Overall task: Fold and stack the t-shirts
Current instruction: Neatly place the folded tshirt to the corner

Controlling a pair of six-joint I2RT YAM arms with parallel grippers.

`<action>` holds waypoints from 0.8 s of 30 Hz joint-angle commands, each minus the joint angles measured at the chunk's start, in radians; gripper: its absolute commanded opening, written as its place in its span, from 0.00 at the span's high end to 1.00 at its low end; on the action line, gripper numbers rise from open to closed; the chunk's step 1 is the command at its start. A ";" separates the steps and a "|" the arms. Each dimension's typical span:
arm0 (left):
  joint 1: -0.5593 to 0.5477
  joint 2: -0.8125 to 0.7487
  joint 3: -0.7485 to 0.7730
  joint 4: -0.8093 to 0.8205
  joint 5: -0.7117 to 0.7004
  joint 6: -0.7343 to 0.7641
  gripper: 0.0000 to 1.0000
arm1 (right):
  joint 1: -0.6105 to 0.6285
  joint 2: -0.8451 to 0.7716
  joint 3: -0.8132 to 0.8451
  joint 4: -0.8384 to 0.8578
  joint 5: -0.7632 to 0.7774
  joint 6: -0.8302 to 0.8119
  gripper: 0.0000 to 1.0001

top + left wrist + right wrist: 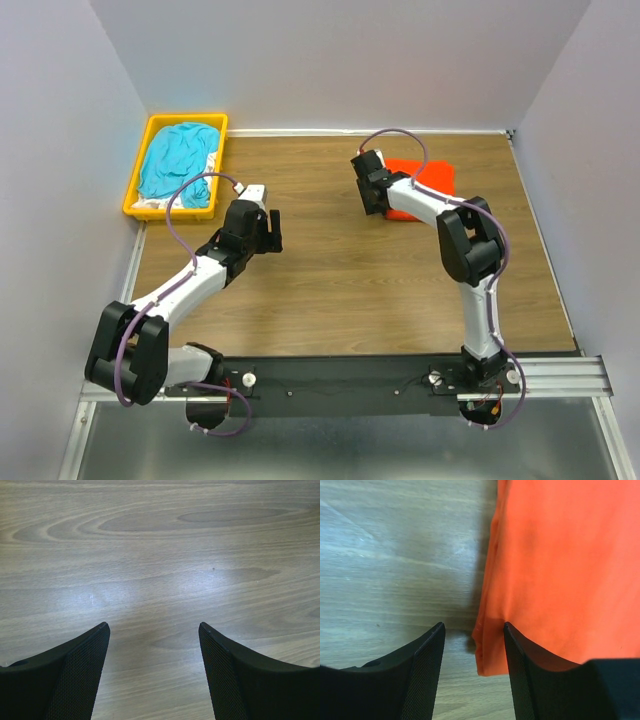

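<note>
Right gripper spread, over orange t-shirt corner

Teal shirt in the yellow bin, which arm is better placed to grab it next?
Left. The left end effector, open, hangs over bare wood nearer the yellow bin; the right end effector is across the table at the folded orange shirt.

Yellow plastic bin at far-left corner of wood-grain table. Pale grey walls on 3 sides. Alu rail along near edge.
</note>
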 commanded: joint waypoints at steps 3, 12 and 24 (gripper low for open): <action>0.005 -0.009 0.022 0.011 -0.003 -0.010 0.21 | 0.012 0.032 -0.032 -0.026 0.071 0.024 0.48; 0.005 0.000 0.023 0.008 0.003 -0.012 0.21 | 0.020 0.073 -0.066 -0.026 0.177 -0.020 0.78; 0.006 0.003 0.014 0.008 -0.003 -0.013 0.21 | -0.135 0.148 -0.017 0.140 0.333 -0.282 0.99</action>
